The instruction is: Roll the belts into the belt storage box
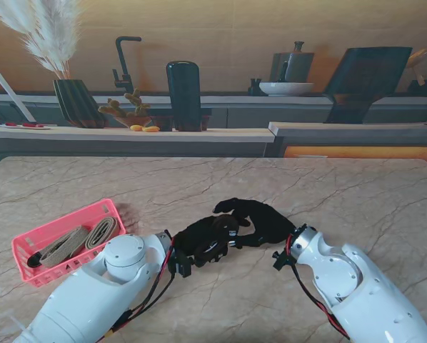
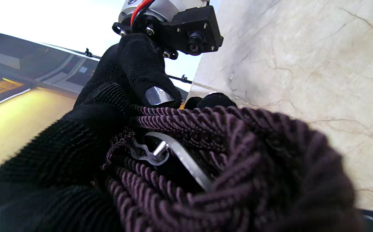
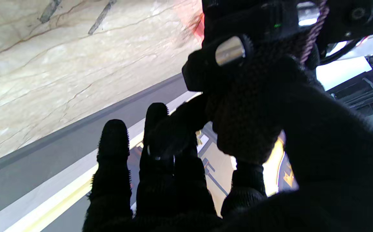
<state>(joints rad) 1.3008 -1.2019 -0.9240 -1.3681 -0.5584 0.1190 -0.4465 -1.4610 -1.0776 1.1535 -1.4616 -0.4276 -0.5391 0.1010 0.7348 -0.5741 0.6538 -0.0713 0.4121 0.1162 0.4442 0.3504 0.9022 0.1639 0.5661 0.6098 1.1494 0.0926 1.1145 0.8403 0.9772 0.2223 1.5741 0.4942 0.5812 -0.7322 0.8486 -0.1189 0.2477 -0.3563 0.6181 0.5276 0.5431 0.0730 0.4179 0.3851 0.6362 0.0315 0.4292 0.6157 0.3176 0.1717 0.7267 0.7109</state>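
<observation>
Marble counter [image 1: 342, 193]: left hand [image 1: 199, 243] clasps the dark braided belt [image 2: 225, 151], right hand part open around it — keep the coil tight before the pink plastic storage box [image 1: 28, 246] at left.

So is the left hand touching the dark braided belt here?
Touching. In the left wrist view the left hand wraps its gloved fingers directly against the rolled purple braided belt, no gap between them.

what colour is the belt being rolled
Dark purple braided belt, clearest in the left wrist view.
</observation>
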